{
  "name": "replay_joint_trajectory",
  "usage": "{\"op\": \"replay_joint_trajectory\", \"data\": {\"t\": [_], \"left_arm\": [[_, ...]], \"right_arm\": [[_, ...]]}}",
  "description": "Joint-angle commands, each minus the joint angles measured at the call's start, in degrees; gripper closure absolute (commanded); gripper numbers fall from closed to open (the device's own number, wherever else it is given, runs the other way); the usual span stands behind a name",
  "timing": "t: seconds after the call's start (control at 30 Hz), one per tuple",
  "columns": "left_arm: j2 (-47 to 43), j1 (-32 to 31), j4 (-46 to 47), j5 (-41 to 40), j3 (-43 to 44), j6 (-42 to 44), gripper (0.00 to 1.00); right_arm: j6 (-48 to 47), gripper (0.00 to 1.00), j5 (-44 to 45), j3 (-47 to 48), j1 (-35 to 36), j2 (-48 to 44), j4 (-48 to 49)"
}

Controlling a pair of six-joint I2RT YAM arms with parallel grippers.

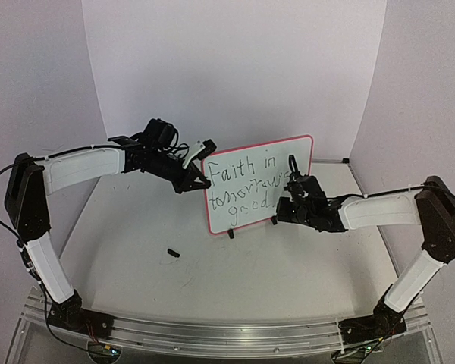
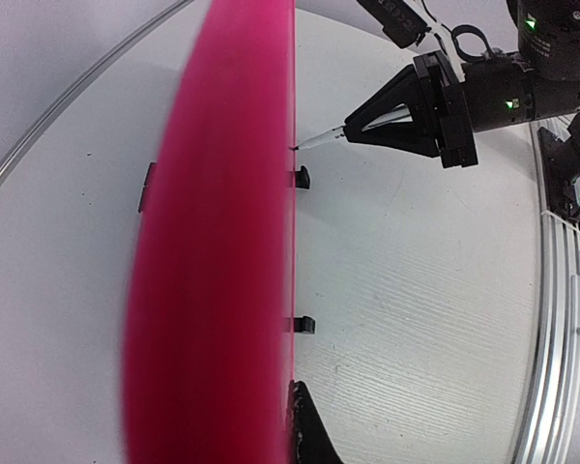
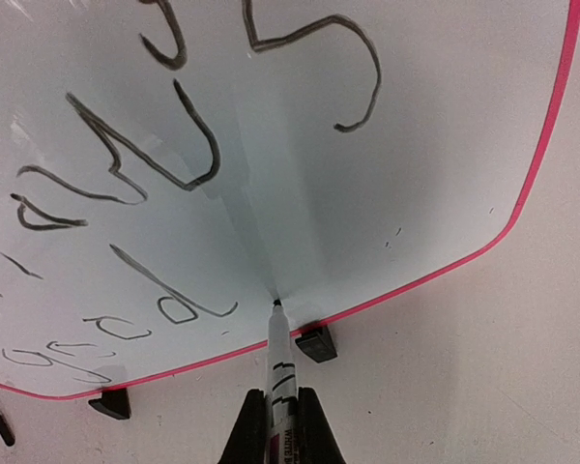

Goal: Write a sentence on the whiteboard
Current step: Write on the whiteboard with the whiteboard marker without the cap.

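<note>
whiteboard (image 1: 297,150) stands upright mid-bench, twd back edge. left claw (image 1: 196,180) pinches its left edge, prob. to steady it; right claw (image 1: 287,199) clamps marker (image 3: 278,353), tip touching board after sentence (image 1: 243,186), lower-right corner.

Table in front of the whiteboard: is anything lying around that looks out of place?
One thing: a small black piece, perhaps a marker cap, lies loose on the table in front of the whiteboard, apart from it. Nothing else stands out.
</note>
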Motion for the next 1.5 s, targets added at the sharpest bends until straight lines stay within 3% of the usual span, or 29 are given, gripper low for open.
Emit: {"op": "replay_joint_trajectory", "data": {"t": [0.0,0.53,0.87,1.1,1.47], "left_arm": [[1.55,-0.32,-4.83,-3.76,-0.45,2.17,1.00],[1.61,-0.30,-4.93,-3.81,-0.45,2.19,1.00],[1.14,-0.28,-5.12,-3.64,-0.22,1.47,1.00],[1.33,-0.14,-7.19,-5.53,1.27,0.03,1.00],[-0.59,1.07,-10.04,-5.23,1.55,-2.71,1.00]], "right_arm": [[0.58,1.00,-0.39,1.05,-0.60,0.65,3.34],[1.41,1.00,-1.28,-0.13,-0.99,-0.82,3.51],[1.30,1.00,1.42,-5.99,-0.99,-13.75,-6.43],[-2.95,1.00,-0.95,-5.97,-0.93,-18.93,-6.65],[-5.11,1.00,2.36,-7.29,-0.97,-25.51,-6.65]]}}
